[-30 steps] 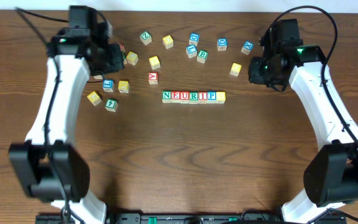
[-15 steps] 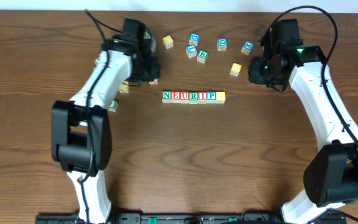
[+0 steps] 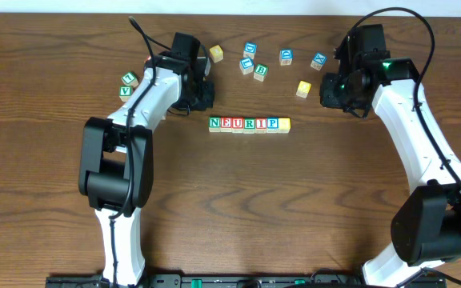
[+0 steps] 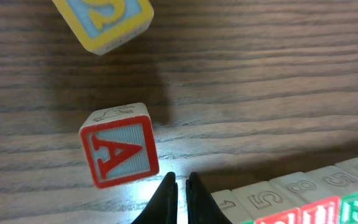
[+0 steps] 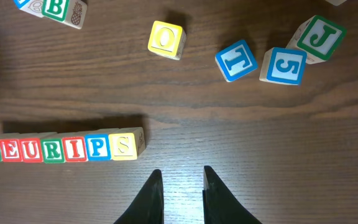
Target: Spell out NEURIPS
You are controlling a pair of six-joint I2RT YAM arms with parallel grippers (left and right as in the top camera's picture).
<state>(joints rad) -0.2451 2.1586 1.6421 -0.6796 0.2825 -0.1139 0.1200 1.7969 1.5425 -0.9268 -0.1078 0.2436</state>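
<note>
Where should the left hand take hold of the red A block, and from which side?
Come straight down from above and pinch the red A block across two opposite side faces. It sits flat, A up, slightly turned, touching nothing and apart from the NEURIPS row, so probably turn the left hand to match its angle.

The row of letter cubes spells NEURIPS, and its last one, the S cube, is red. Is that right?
Not quite. The row of letter cubes does spell NEURIPS, but its last one, the S cube, is yellow, not red. The right wrist view shows it.
</note>
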